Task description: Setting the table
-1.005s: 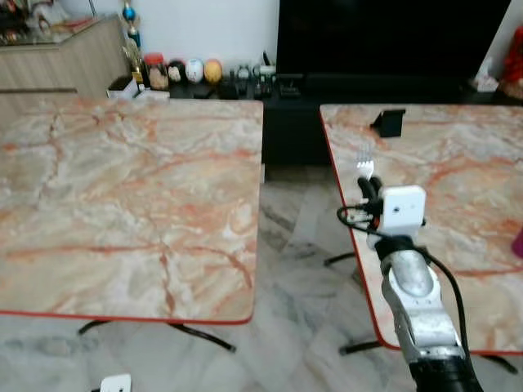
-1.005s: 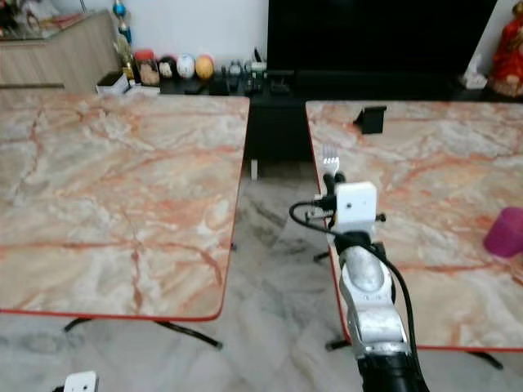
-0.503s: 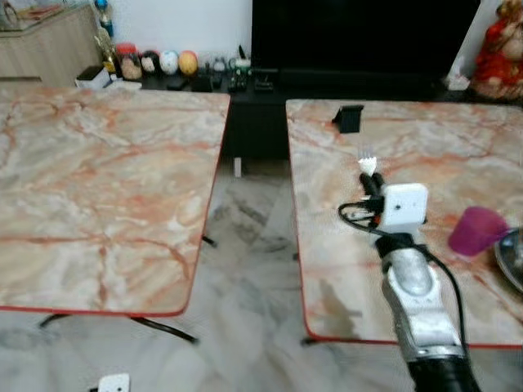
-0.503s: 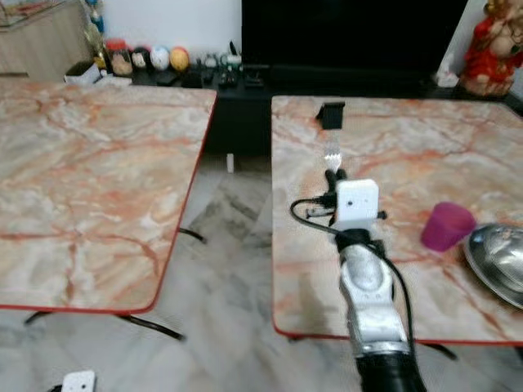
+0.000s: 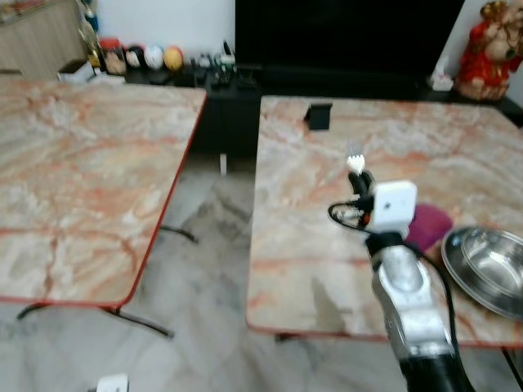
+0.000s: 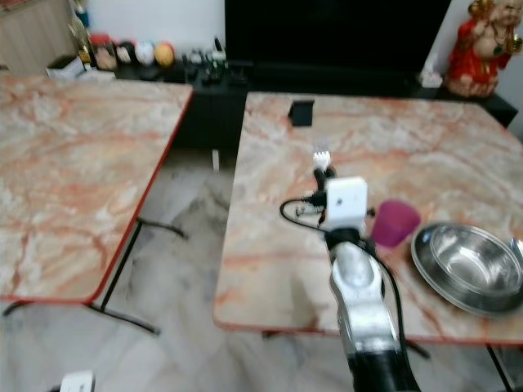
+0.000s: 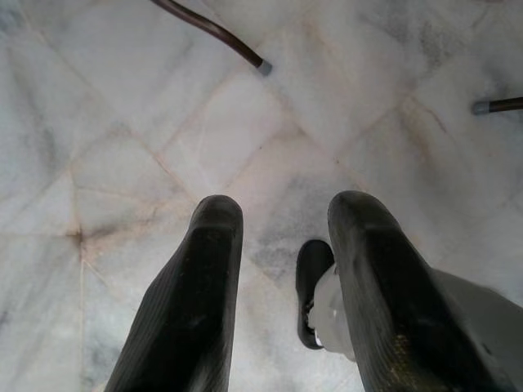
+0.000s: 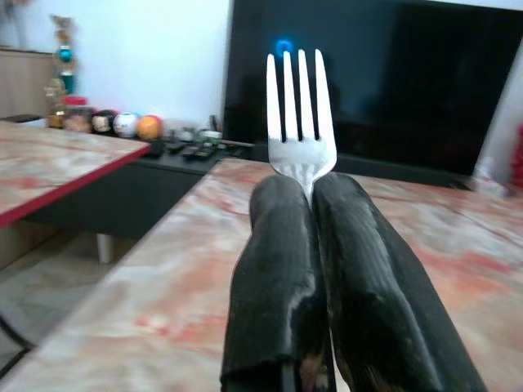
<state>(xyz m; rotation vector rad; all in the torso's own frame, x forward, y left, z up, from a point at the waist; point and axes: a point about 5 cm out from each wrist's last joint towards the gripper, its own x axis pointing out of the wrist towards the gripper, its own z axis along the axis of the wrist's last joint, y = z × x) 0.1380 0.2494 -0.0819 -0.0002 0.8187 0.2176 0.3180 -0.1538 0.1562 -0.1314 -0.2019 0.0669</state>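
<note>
My right gripper is shut on a silver fork, tines pointing up and forward, held above the left half of the right marble table. A magenta cup stands on that table just right of my wrist. Beside the cup, near the table's front edge, sits a steel bowl. My left gripper hangs low over the marble floor, its two black fingers apart with nothing between them.
A second marble table stands on the left, with a floor gap between the two. A small black stand sits at the right table's far edge. Behind are a dark TV, a low shelf of ornaments and a red figurine.
The camera has swung right: both tables slid left in view, and the steel bowl came fully into sight. The right gripper still holds the fork the same way.
</note>
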